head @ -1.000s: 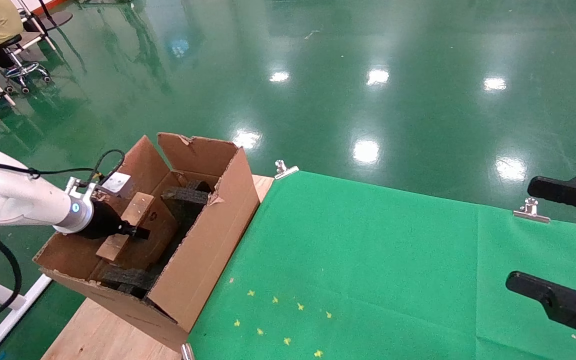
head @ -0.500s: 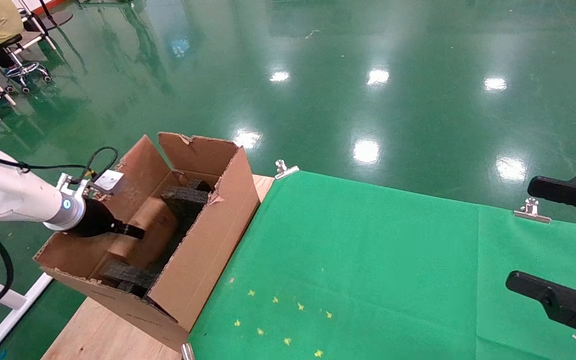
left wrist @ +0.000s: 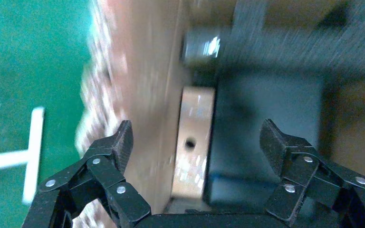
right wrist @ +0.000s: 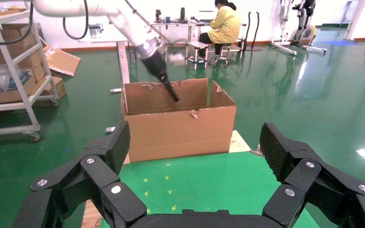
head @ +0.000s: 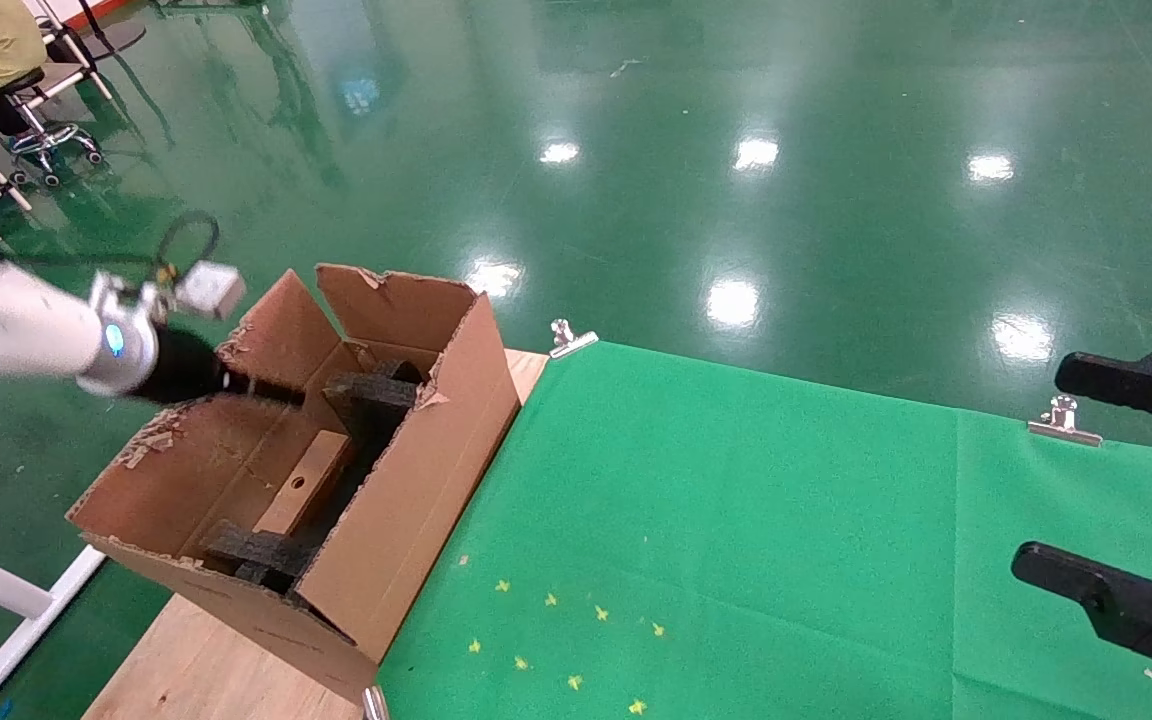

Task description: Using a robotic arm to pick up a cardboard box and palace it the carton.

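Note:
The small cardboard box (head: pixel 304 482), oblong with a round hole, lies on the floor of the large torn-flapped carton (head: pixel 406 500), between black foam blocks (head: pixel 372 394). My left gripper (head: pixel 276 392), on the white arm, is open and empty. It hangs above the carton's far-left flap, clear of the box. The left wrist view looks down past the open gripper (left wrist: pixel 197 141) at the box (left wrist: pixel 197 107) lying well below it. My right gripper (head: pixel 1036 468) is open and empty, parked over the cloth at the right edge. The right wrist view (right wrist: pixel 196 142) shows the carton (right wrist: pixel 180 130) from the side.
The carton stands at the left end of a wooden table (head: pixel 206 670) beside a green cloth (head: pixel 736 540) held by metal clips (head: pixel 569 338). Shiny green floor lies beyond. A seated person in yellow (right wrist: pixel 225 26) and a shelf cart (right wrist: pixel 9 71) stand farther off.
The left gripper let go of the small box, which now lies flat in the carton. The gripper rose up and back over the left flap. The right arm has not moved.

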You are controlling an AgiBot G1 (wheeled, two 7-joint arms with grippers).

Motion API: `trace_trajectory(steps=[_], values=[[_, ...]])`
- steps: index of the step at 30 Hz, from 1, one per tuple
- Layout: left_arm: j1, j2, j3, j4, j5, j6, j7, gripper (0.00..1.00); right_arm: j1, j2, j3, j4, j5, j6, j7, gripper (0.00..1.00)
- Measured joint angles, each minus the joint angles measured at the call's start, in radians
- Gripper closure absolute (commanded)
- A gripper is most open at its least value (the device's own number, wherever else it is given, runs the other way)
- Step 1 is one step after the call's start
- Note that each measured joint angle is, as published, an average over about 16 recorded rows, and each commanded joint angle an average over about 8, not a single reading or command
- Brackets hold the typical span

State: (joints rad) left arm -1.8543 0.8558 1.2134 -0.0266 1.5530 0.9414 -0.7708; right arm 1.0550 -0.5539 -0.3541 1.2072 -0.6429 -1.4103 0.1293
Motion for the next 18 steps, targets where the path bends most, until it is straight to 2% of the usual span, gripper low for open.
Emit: trace_trajectory(steps=[5,10,18], values=[[-0.082,-0.03,-0.031,-0.044,-0.046,0.082,-0.018,0.0,0.0,0.0,0.0,0.0,0.0,0.0,0.0,0.0],[-0.143,-0.072,-0.075,-0.111,-0.12,0.212,-0.056,0.0,0.0,0.0,0.0,0.0,0.0,0.0,0.0,0.0],[-0.164,-0.137,-0.154,-0.221,-0.261,0.42,-0.14,0.0,0.0,0.0,0.0,0.0,0.0,0.0,0.0,0.0]])
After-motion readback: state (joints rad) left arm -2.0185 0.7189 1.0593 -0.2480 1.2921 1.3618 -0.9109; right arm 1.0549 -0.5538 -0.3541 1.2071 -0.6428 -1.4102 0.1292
